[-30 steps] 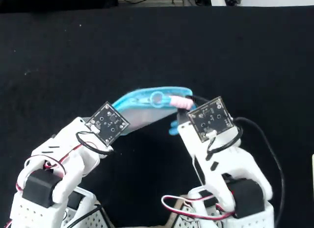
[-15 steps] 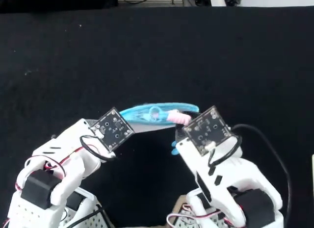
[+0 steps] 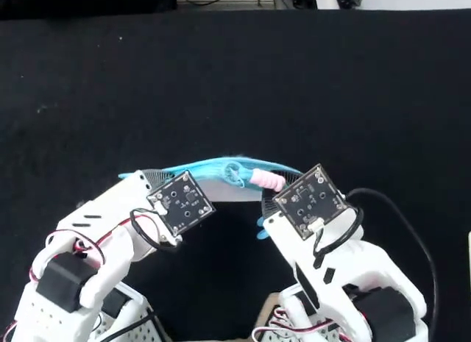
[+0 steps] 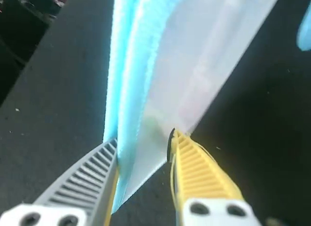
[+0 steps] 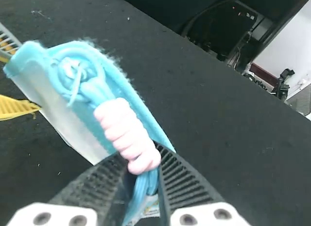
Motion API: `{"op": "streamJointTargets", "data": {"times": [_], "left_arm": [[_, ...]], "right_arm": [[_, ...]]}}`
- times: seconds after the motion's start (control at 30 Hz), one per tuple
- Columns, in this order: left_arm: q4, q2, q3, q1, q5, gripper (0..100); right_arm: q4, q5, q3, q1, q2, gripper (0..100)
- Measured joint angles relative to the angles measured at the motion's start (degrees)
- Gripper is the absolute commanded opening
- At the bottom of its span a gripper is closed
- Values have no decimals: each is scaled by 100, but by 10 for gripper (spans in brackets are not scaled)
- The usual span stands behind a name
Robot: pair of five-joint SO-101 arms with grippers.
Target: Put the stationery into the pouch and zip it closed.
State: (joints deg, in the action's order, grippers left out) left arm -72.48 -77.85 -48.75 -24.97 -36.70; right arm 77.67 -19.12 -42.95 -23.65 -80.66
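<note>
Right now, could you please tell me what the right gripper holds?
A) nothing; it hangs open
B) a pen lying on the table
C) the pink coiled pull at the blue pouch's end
C: the right gripper is shut on the end of the pink coiled pull, which is attached to the blue pouch.
</note>
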Motion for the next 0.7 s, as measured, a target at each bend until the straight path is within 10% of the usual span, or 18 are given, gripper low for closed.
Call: {"op": "streamJointTargets", "data": {"times": [0.7], "left_arm": [[774, 1310, 554, -281, -9, 68]], "right_arm": [[26, -9, 0, -9, 0, 11]]}}
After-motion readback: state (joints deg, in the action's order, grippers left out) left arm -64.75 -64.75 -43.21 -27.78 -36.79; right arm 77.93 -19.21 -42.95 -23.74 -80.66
